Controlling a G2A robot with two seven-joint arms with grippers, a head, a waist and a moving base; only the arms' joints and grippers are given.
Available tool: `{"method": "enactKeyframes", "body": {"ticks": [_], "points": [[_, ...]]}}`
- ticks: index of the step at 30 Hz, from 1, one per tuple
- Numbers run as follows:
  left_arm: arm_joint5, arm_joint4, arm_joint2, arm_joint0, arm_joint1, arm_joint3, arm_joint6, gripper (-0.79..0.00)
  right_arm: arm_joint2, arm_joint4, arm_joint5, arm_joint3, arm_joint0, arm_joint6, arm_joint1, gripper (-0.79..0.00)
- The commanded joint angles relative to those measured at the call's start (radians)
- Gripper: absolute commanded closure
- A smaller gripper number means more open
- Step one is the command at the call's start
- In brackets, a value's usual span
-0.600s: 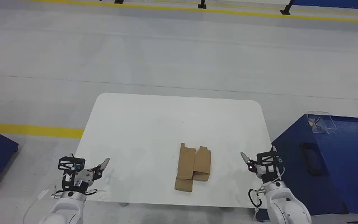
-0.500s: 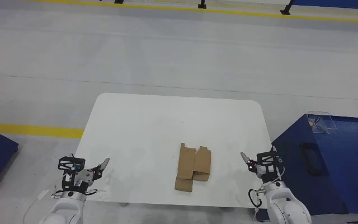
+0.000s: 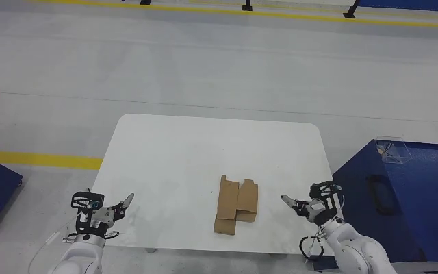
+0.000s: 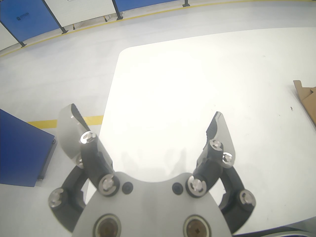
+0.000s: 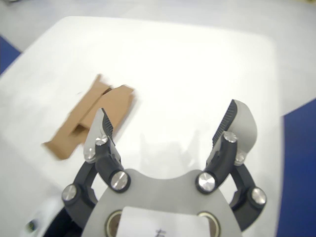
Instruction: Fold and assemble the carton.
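Observation:
A flattened brown carton [image 3: 235, 203] lies on the white table [image 3: 178, 157], near the front edge and right of the middle. It shows in the right wrist view as carton [image 5: 96, 110] and at the edge of the left wrist view as carton [image 4: 307, 99]. My right gripper [image 3: 300, 206] stands open just right of the carton, over the table's front right part, with nothing between its fingers; the same right gripper [image 5: 167, 113] shows wide jaws. My left gripper [image 3: 104, 203] stands open at the table's front left corner, far from the carton; the same left gripper [image 4: 145, 117] is empty.
A dark blue cabinet [image 3: 393, 198] stands right of the table, with a small clear box [image 3: 393, 148] on its top. A blue block [image 4: 22, 159] sits on the floor left of the table. Yellow floor lines [image 3: 48, 160] run past the left side.
My right gripper has moved left over the table toward the carton. The left gripper and the carton have not moved.

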Motion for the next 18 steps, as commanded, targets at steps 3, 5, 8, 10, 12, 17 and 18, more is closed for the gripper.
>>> {"method": "enactKeyframes", "body": {"ticks": [3,5,8,10,12,17,18], "points": [[0.000,0.000,0.000,0.000,0.000,0.000,0.000,-0.785,0.041,0.712,-0.059,0.181,0.163,0.591,0.029,-0.785],[0.000,0.000,0.000,0.000,0.000,0.000,0.000,-0.785,0.024,0.831,-0.046,0.282,0.240,0.729,0.036,-0.785],[0.000,0.000,0.000,0.000,0.000,0.000,0.000,-0.785,-0.033,0.936,-0.020,0.446,0.346,0.847,0.038,-0.785],[0.000,0.000,0.000,0.000,0.000,0.000,0.000,-0.785,-0.088,0.953,-0.022,0.537,0.404,0.883,0.034,-0.785],[0.000,0.000,0.000,0.000,0.000,0.000,0.000,-0.785,-0.145,0.924,-0.060,0.600,0.446,0.861,0.027,-0.785],[0.000,0.000,0.000,0.000,0.000,0.000,0.000,-0.785,-0.263,0.892,-0.110,0.717,0.515,0.786,0.006,-0.693],[0.000,0.000,0.000,0.000,0.000,0.000,0.000,-0.785,-0.279,0.891,-0.116,0.740,0.530,0.773,0.002,-0.683]]}}
